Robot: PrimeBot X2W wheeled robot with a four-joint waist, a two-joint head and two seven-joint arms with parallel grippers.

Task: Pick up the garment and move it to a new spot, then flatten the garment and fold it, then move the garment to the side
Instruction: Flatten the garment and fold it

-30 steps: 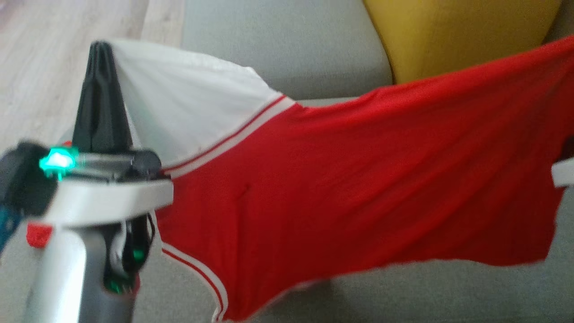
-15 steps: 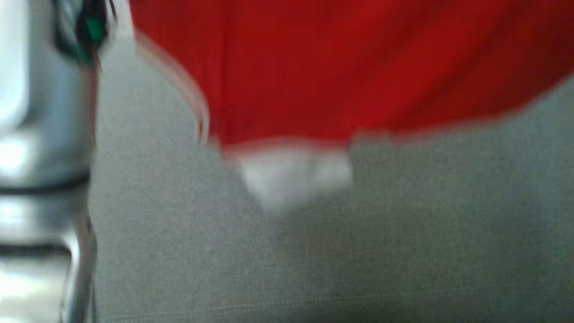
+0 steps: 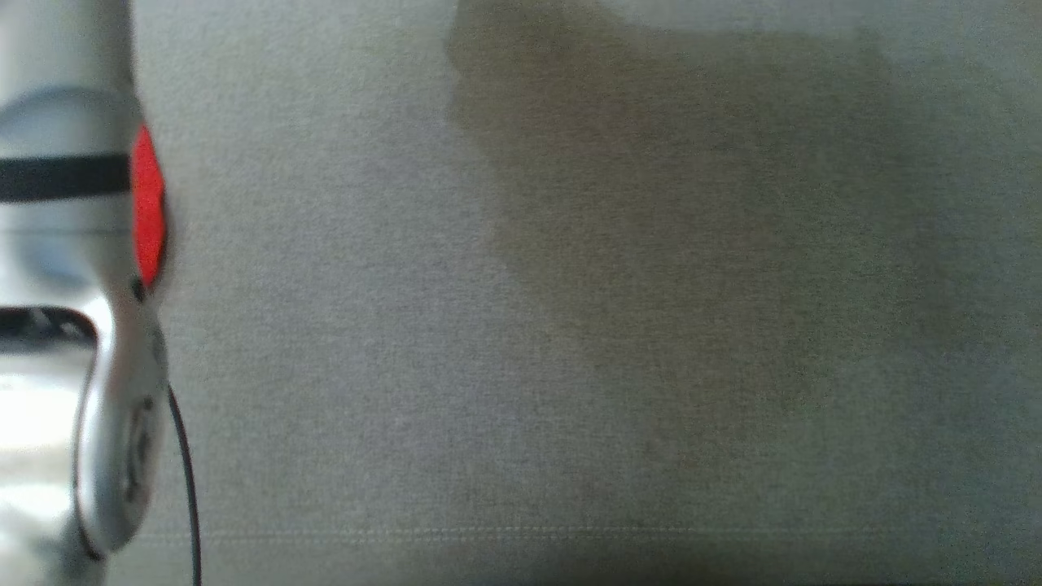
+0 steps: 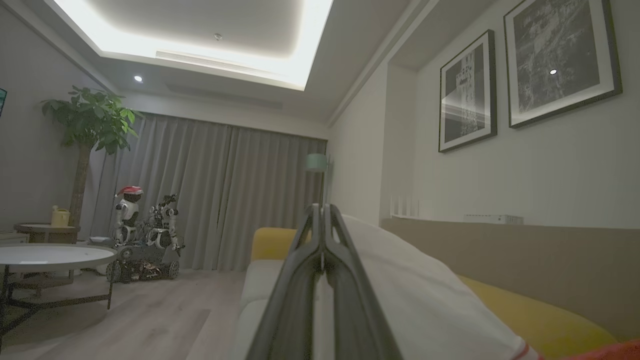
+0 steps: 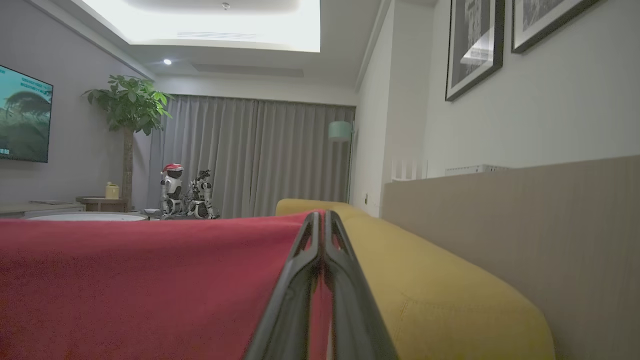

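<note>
The garment is a red shirt with a white sleeve, held up off the sofa between both arms. In the left wrist view my left gripper (image 4: 322,207) is shut on the white sleeve (image 4: 415,300), which drapes to the right of the fingers. In the right wrist view my right gripper (image 5: 321,214) is shut on the red cloth (image 5: 140,285), which stretches taut to the left. The head view looks down on the grey sofa seat (image 3: 366,342), with my pale left forearm (image 3: 73,244) at the left edge and a broad shadow (image 3: 692,203) on the seat.
A yellow back cushion (image 5: 425,270) runs along the sofa below a beige wall ledge (image 5: 525,210). Beyond the sofa's end lie wood floor (image 4: 150,320), a round white table (image 4: 50,255), another small robot (image 4: 145,235) and a potted plant (image 4: 90,120).
The head camera has swung downward, so the garment slid up and out of its picture. Now that view holds the grey seat, the garment's shadow and the left forearm.
</note>
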